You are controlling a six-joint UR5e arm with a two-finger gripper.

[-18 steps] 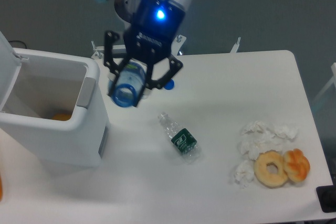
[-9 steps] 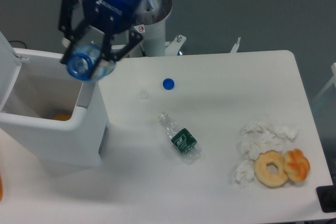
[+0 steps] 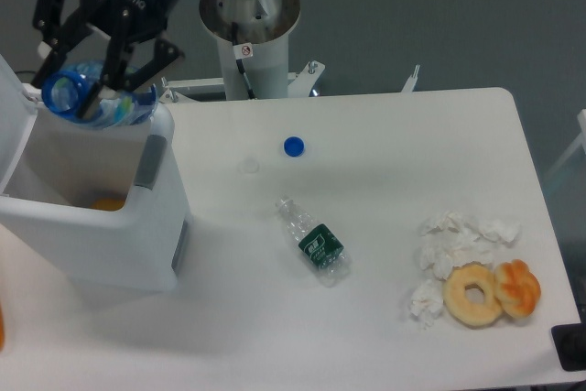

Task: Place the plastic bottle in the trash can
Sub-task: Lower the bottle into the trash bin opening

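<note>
The plastic bottle (image 3: pixel 92 96), blue-tinted and see-through, lies tilted in my gripper (image 3: pixel 103 89), its open mouth pointing toward the lower left. The gripper is shut on the plastic bottle and hangs over the back edge of the trash can (image 3: pixel 110 226), a large white boxy bin at the table's left with its lid swung up. Something orange (image 3: pixel 107 202) shows at the bottom of the bin.
A small blue cap (image 3: pixel 293 146) and a clear cap (image 3: pixel 249 166) lie on the table. A thin clear bottle with a green label (image 3: pixel 313 242) lies mid-table. Crumpled tissues (image 3: pixel 449 249), a doughnut and a bun (image 3: pixel 492 292) sit at the front right. The arm's base post (image 3: pixel 249 25) stands behind.
The gripper has carried the bottle left and up, from over the table beside the bin to above the bin's open top.
</note>
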